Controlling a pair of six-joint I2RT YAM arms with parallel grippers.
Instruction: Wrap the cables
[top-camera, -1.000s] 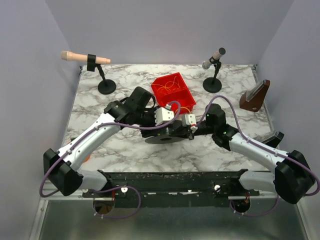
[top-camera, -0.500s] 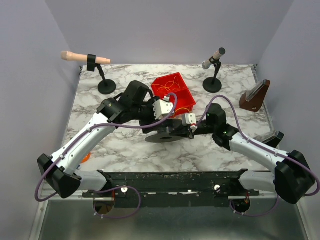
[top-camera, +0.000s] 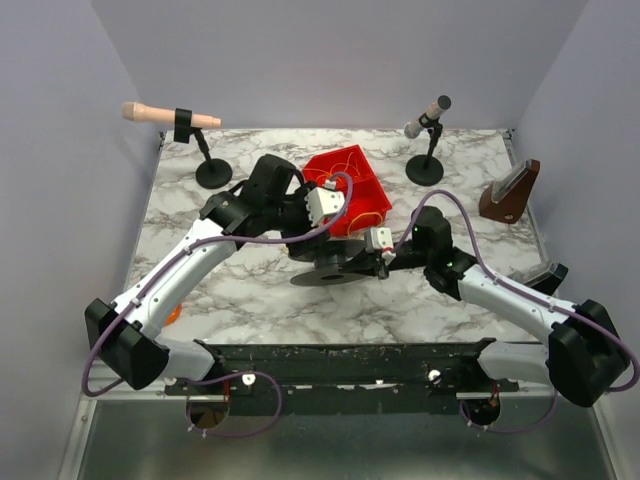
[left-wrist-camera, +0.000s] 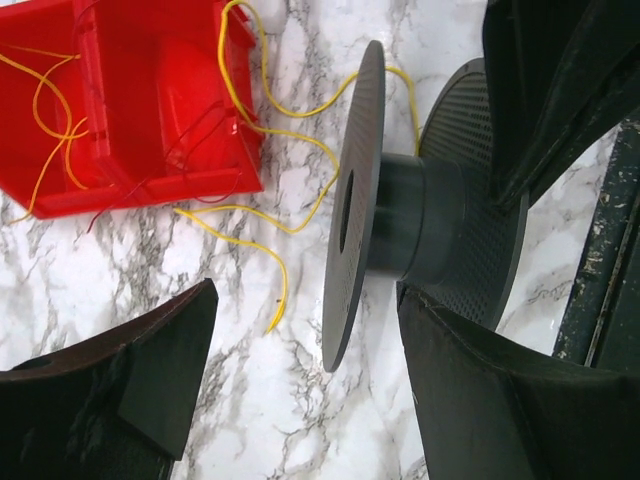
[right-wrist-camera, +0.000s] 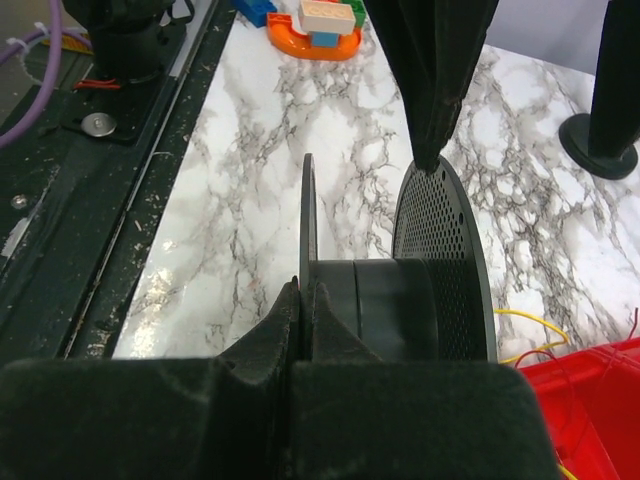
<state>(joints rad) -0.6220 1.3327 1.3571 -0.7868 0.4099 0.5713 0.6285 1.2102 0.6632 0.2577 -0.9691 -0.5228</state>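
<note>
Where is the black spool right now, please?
In the top view, the black spool is mid-table, just nearer than the red bin, its flange pinched by the right gripper.

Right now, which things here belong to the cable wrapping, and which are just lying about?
Job: yellow cables, red bin, black spool, right gripper clamping its flange, open left gripper.
Lying about: beige microphone, grey microphone, brown wooden stand, toy blocks.

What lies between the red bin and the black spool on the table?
Only loose yellow cables, trailing from the red bin toward the black spool; the left wrist view shows this.
</note>
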